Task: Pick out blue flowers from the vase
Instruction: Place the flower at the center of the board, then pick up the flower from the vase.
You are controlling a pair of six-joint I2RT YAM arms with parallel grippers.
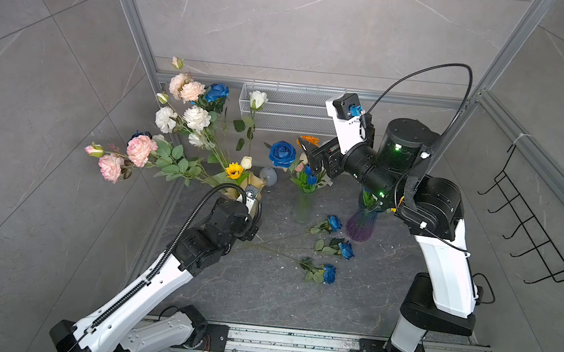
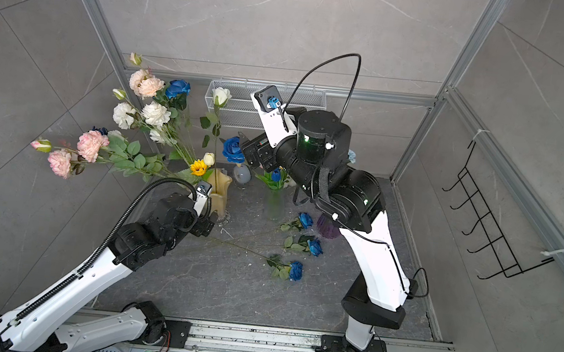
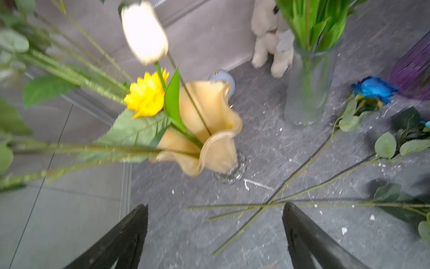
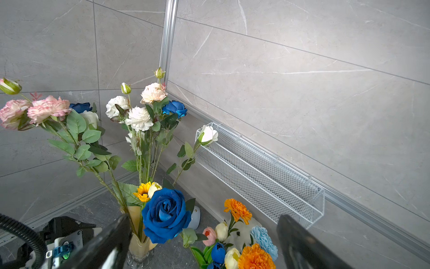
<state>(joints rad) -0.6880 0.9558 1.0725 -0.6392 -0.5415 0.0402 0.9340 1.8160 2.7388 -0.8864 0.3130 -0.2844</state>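
Note:
Three blue roses [image 1: 334, 223] [image 1: 346, 250] [image 1: 329, 274] lie on the dark tabletop, their long stems crossing toward my left gripper [image 3: 215, 206]. That gripper is open above the stem ends, beside the yellow wavy vase [image 3: 216, 130], with nothing between its fingers. A big blue rose [image 4: 166, 214] stands in the clear glass vase [image 1: 303, 209] with a blue tulip [image 4: 218, 252] and a pale blue carnation [image 4: 264, 242]. My right gripper [image 4: 204, 217] hangs open above that bunch, touching nothing. Two more blue roses [image 1: 217, 92] [image 1: 141, 134] stand among the yellow vase's tall pink and white blooms.
A purple vase [image 1: 360, 225] stands under the right arm. Orange carnations [image 4: 237, 209] share the clear vase. A white mesh basket [image 1: 290, 114] hangs on the back wall and a black wire rack [image 1: 533, 222] on the right wall. A plush toy [image 3: 270, 35] sits behind the clear vase.

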